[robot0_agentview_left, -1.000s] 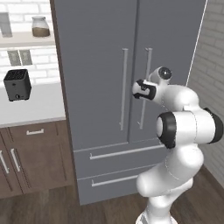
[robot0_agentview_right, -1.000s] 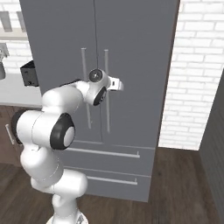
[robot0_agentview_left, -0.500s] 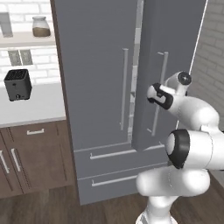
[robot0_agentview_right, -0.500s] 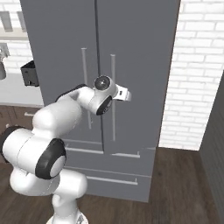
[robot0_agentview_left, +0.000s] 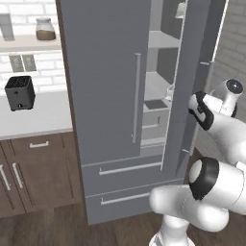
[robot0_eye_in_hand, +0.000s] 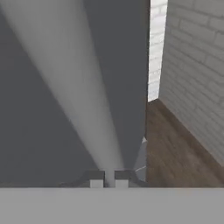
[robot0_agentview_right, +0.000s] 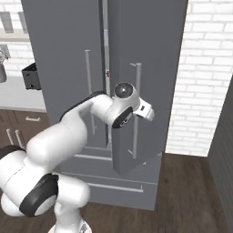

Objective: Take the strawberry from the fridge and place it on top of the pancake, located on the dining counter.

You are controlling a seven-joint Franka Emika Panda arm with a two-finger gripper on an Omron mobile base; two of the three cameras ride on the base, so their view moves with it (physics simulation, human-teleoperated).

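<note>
- Since a second ago, when both doors were flush, the fridge's (robot0_agentview_left: 110, 96) right door (robot0_agentview_right: 150, 82) has swung well out, baring pale shelves (robot0_agentview_left: 158, 89) inside.
- In the hand view the gripper (robot0_eye_in_hand: 109, 178) has its tips a little apart (apparently around the door's handle (robot0_agentview_right: 136, 111), though the contact is hidden).
- No strawberry can be picked out yet; it is probably on a shelf.
- Next comes letting go and reaching in.

fridge (robot0_agentview_left: 105, 96): 1 | fridge doors: 2, right one (robot0_agentview_left: 192, 86) swung open | fridge drawers (robot0_agentview_left: 129, 168): 2 | door handles (robot0_agentview_left: 136, 98): 2 | toaster (robot0_agentview_left: 19, 92): 1 | jar (robot0_agentview_left: 44, 29): 1 | bench (robot0_agentview_left: 33, 117): 1 | arm (robot0_agentview_right: 77, 132): 1
</note>
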